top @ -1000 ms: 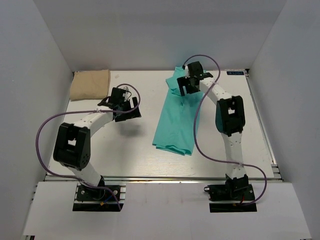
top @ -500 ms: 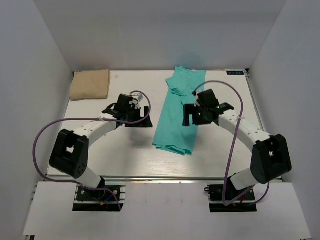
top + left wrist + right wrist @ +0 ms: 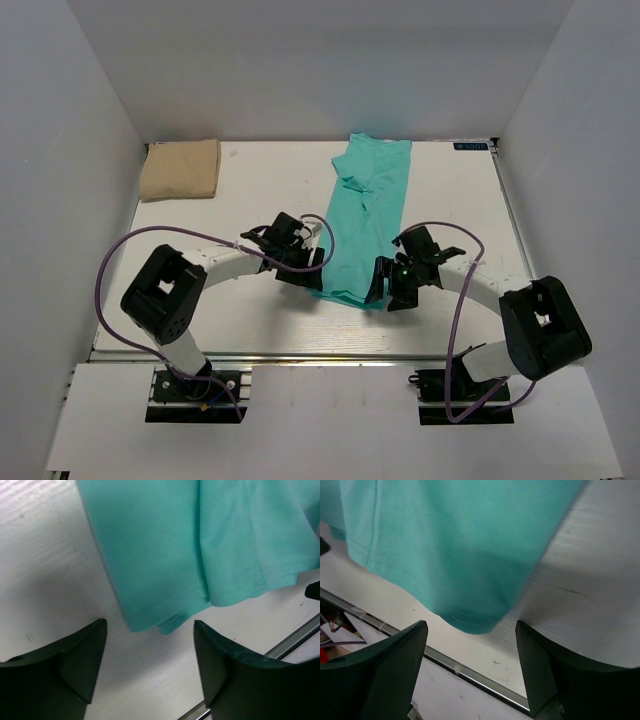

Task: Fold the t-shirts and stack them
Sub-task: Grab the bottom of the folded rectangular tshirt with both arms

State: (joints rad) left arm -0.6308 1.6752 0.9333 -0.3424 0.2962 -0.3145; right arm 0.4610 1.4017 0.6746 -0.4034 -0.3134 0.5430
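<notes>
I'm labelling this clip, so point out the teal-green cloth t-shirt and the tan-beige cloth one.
teal-green cloth t-shirt (image 3: 363, 225), top view, middle of the long strip.
tan-beige cloth t-shirt (image 3: 181, 169), top view, centre of folded bundle.

White table (image 3: 250, 180), plain grey walls (image 3: 60, 150) on three sides, even light.

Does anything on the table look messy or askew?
The teal shirt lies as a long slanted strip, rumpled at its far end. The tan shirt sits folded in the far left corner.
</notes>
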